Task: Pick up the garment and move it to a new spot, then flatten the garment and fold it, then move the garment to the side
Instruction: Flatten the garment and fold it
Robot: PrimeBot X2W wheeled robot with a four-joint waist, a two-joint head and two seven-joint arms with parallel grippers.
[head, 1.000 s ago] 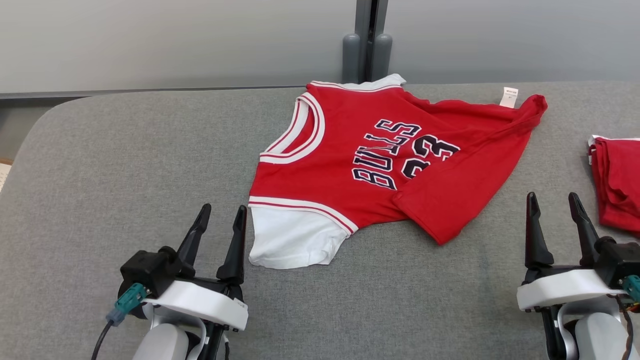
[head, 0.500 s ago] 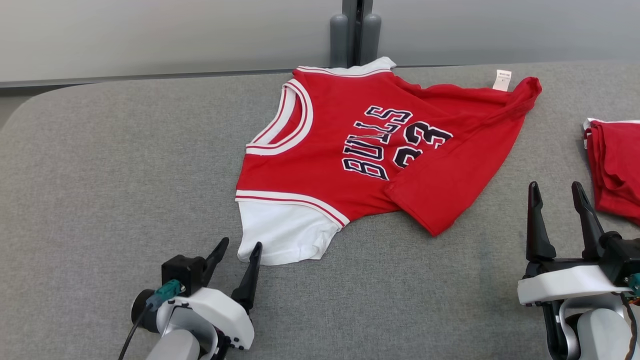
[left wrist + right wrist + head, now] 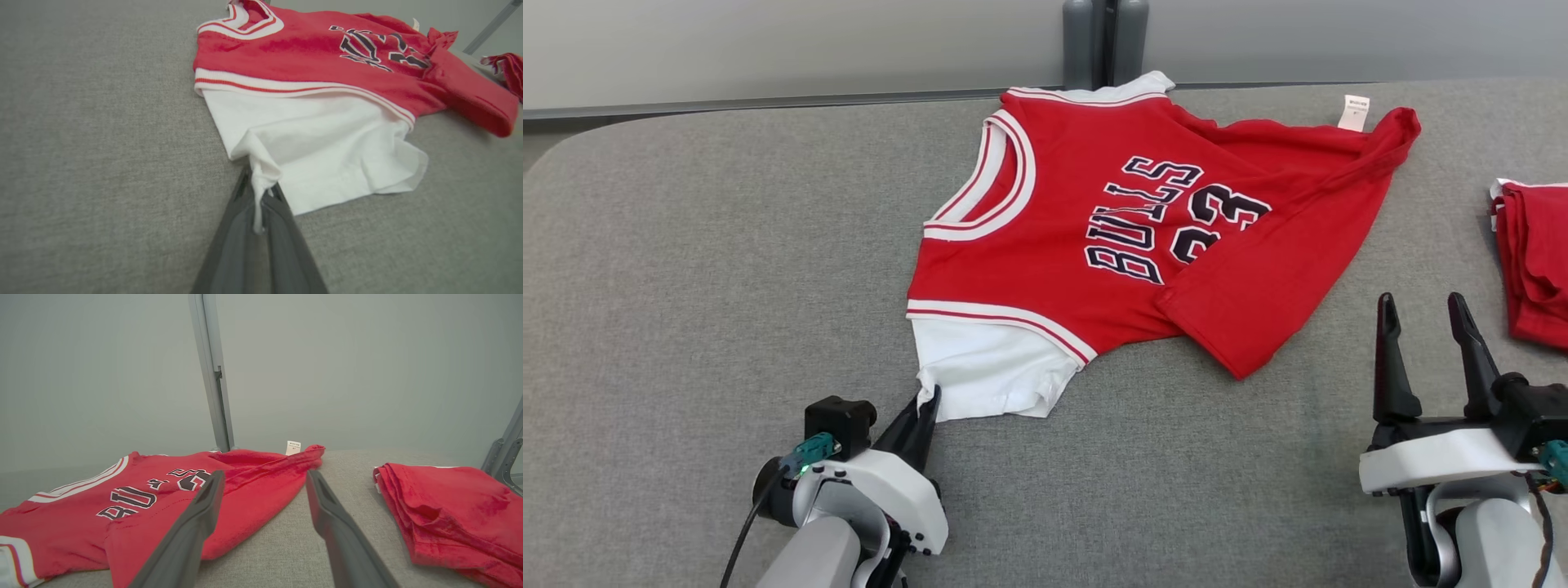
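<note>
— The left gripper (image 3: 925, 406) has nipped together on a corner of the white sleeve (image 3: 980, 371). A second ago its fingers stood spread, short of the cloth.
— And the jersey (image 3: 1127, 237)?
— Lying mid-way across the grey cushion (image 3: 686, 269), one flap doubled over (not lifted yet, I think). The right gripper (image 3: 1421, 314) waits nearby, spread wide. Moving, flattening, folding and setting aside are all ahead.

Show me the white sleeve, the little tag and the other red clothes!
white sleeve (image 3: 988, 371): head view, middle of the white cloth.
tag (image 3: 1355, 113): head view, middle of the label.
red clothes (image 3: 1535, 253): head view, top of the pile.
</note>
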